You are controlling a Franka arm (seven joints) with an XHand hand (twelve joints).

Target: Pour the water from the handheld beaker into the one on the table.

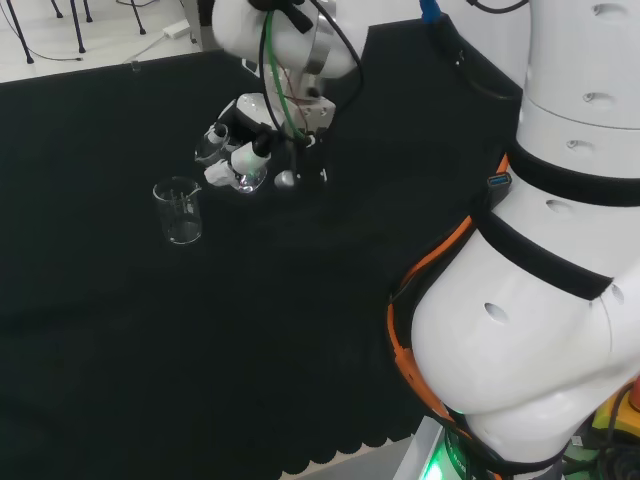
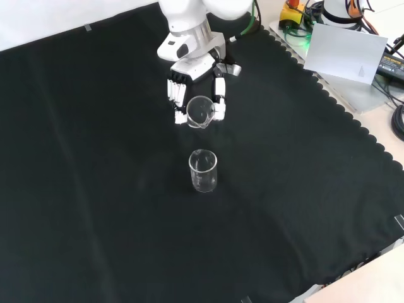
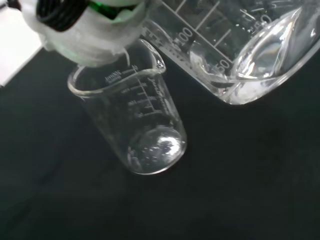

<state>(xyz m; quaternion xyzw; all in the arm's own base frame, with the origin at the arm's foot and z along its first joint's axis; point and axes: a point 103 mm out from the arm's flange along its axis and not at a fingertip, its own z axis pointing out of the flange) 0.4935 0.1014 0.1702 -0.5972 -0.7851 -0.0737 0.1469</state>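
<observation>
While its fingers curl round a tilted beaker (image 2: 199,112), the hand (image 2: 189,88) hangs beside the standing beaker (image 2: 202,170).

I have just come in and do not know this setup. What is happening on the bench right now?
The robot's hand holds a clear beaker with its fingers curled round it, tilted with its mouth toward a second beaker that stands upright on the black cloth. The wrist view shows water lying in the held beaker. The standing beaker looks empty, and no stream is visible between them.
</observation>
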